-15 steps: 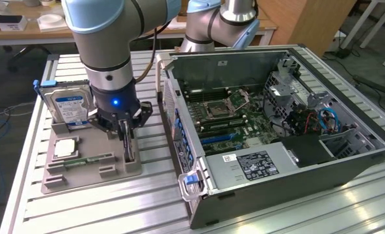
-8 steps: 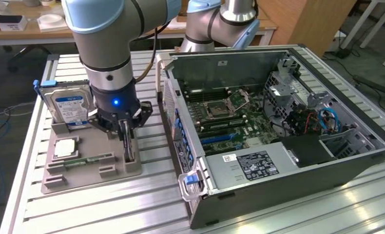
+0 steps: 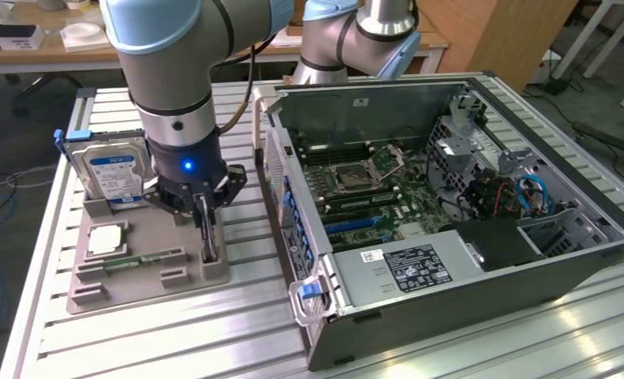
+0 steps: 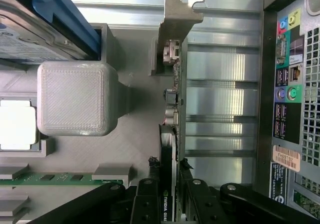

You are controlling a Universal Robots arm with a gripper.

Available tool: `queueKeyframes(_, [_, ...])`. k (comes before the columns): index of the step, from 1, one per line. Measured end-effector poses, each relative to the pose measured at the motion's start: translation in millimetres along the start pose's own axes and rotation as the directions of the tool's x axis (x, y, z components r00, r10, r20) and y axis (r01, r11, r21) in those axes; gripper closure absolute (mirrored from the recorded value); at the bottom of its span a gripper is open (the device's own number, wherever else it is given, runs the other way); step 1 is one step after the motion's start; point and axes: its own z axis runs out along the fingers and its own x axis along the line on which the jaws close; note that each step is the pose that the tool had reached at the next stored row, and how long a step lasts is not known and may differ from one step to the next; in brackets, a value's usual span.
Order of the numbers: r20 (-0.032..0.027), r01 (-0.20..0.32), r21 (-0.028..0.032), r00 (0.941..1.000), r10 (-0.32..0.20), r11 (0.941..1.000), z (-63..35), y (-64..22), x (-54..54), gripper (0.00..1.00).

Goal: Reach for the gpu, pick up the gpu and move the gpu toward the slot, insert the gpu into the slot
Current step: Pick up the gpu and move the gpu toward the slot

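Gripper (image 3: 204, 225) (image 4: 169, 165) stands at centre left of the exterior frame, directly above the grey parts holder (image 3: 175, 275) (image 4: 135, 149). The gpu (image 3: 208, 243) (image 4: 169, 139) stands on edge in the holder's slot, between the jaws. The jaws are drawn in narrow, with a fingertip (image 4: 151, 184) against each face of the card. The hard drive (image 3: 112, 170) stands upright just behind, and the open computer case (image 3: 470, 294) fills the frame's right.

Exterior cam's up high, looking down across the table (image 3: 133, 339) and open PC case (image 3: 481, 276). Wrist cam's aimed straight down, close over the gpu (image 4: 172, 104). Both catch the grey holder (image 3: 175, 276).
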Motion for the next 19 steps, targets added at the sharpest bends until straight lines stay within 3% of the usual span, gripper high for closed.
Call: queueKeyframes(19, [0.0002,0.000,-0.0001,1.0000,0.000,1.0000,0.0,0.0,0.0,0.75])
